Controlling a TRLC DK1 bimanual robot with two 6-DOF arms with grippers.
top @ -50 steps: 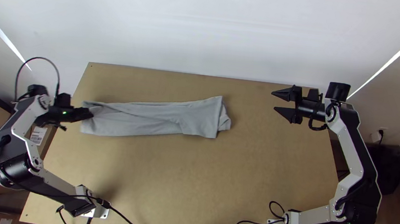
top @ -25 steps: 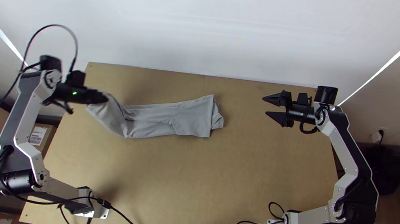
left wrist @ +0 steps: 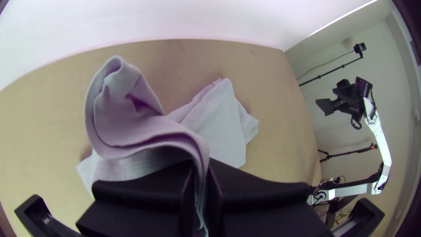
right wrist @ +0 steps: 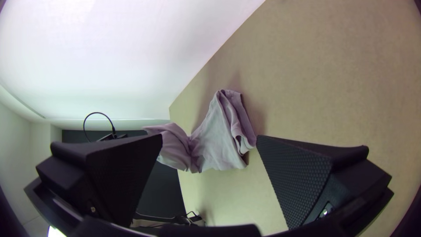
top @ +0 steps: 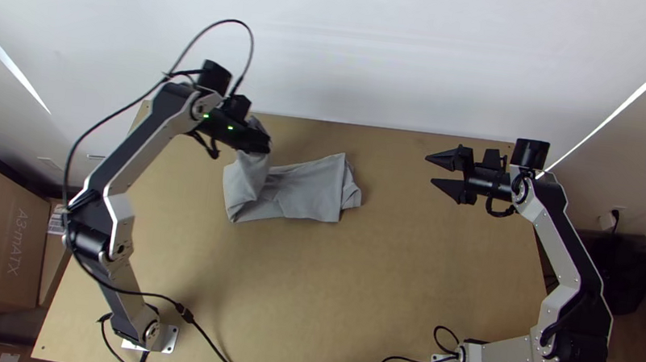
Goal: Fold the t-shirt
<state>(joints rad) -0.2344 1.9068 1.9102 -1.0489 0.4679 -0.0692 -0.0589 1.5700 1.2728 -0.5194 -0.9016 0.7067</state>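
Left hand (top: 264,143) pinched closed, left arm (top: 134,153) leaning inward, right hand (top: 429,169) apart-fingered, right arm (top: 562,242) bent

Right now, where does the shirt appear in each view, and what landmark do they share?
Top view: shirt just left of centre, towards the table's far edge, one end in the left gripper.
Left wrist view: shirt pinched between that gripper's fingers, the rest beyond them.
Right wrist view: shirt beyond the right gripper, seen between its open fingers.
Shared landmark: the table's far edge.

My gripper (top: 430,170): black textured fingers (right wrist: 296,180) spread wide, lower left and lower right. T-shirt (right wrist: 215,147) mid-frame, rumpled, layered edges on its right, on tan tabletop (right wrist: 329,79). White wall (right wrist: 131,52) upper left.
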